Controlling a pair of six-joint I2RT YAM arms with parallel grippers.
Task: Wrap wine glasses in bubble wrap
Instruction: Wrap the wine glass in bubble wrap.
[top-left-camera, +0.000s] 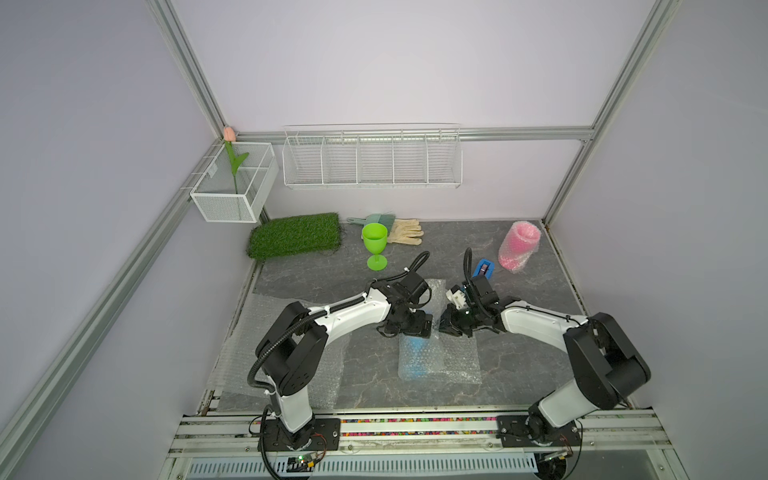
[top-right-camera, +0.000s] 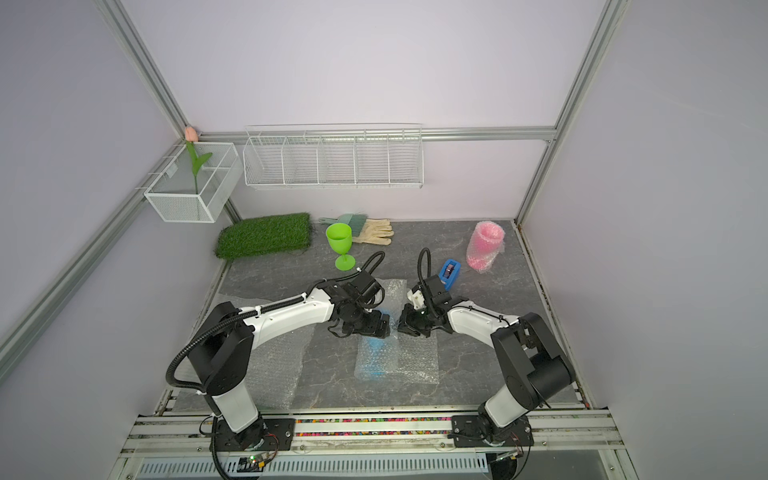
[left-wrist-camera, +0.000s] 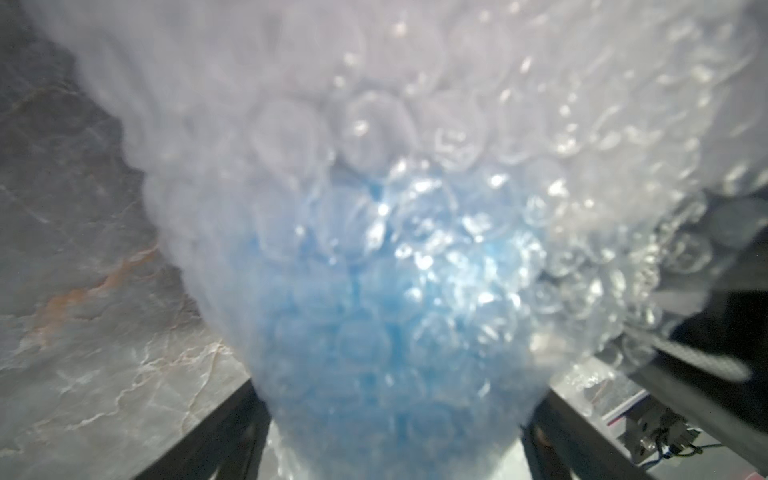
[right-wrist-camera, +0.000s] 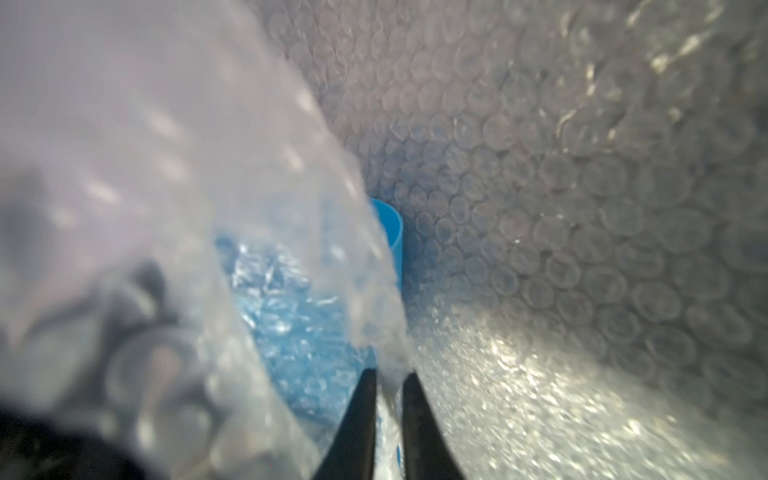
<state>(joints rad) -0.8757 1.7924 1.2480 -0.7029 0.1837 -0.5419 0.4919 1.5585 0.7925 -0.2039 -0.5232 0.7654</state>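
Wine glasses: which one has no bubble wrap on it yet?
The lime green one, standing bare and upright near the glove. The pink one is already wrapped, and the blue one lies inside wrap at the middle.

White-and-black left arm (top-left-camera: 353, 309) and right arm (top-left-camera: 536, 322) bend inward, wrists down; black left gripper (left-wrist-camera: 399, 390) spread wide, right gripper (right-wrist-camera: 390, 376) barely parted.
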